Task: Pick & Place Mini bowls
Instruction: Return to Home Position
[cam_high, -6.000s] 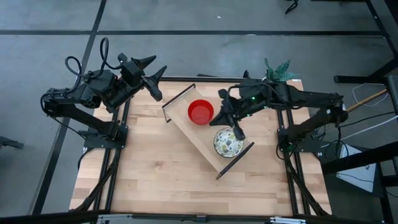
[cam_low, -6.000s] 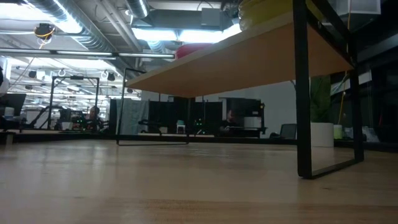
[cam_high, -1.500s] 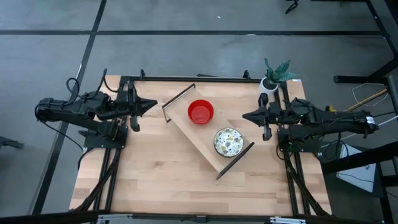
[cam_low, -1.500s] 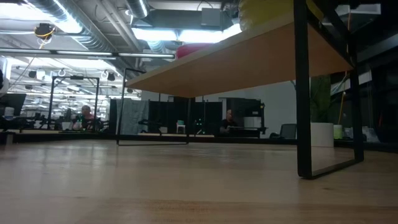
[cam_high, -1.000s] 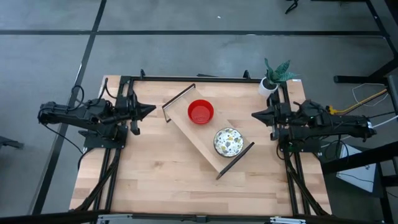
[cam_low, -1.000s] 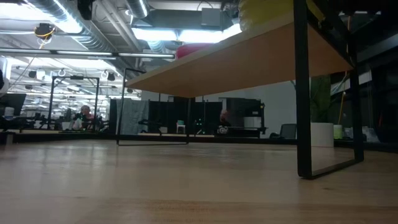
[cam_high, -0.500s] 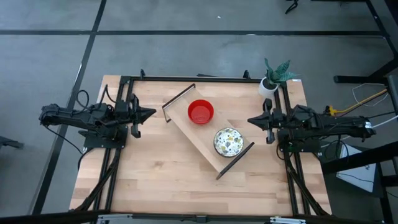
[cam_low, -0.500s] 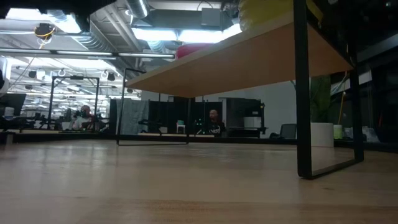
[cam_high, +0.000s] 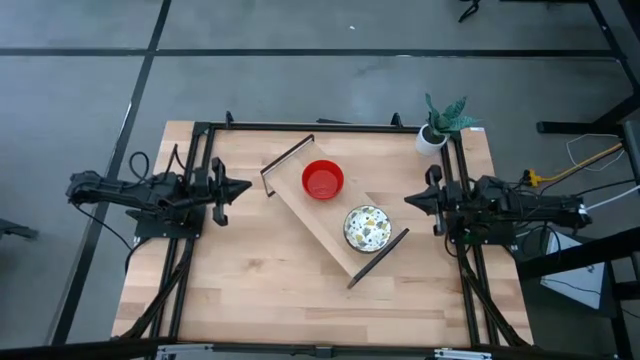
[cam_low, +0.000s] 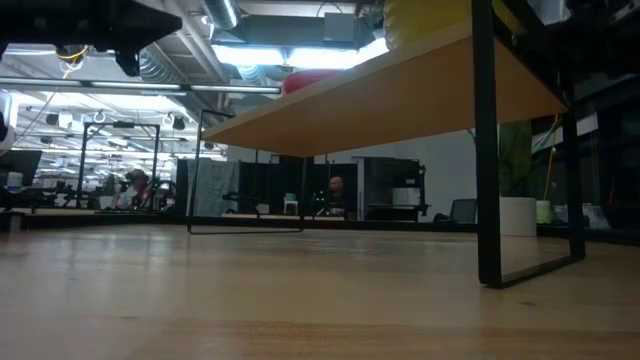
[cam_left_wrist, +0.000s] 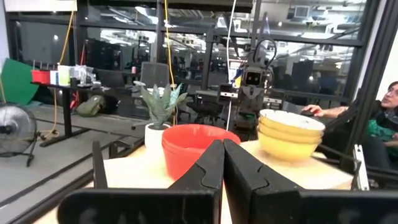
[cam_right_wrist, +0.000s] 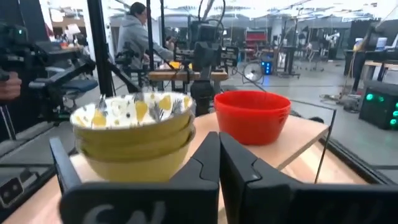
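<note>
Pale plank-wood bench, black rails along both sides. Left hand clenched on nothing, dark fingers pressed flat together, left of shelf, over side rail. Right hand likewise clenched empty, right of shelf. Shelf: light wood board on thin black legs, set diagonally mid-bench. Glossy red bowls stacked at end nearer left hand; speckled yellow-sided bowls stacked at other end, stacks apart. Open bench all round shelf. Six seconds ago right hand hung over speckled stack; now both arms drawn back.
</note>
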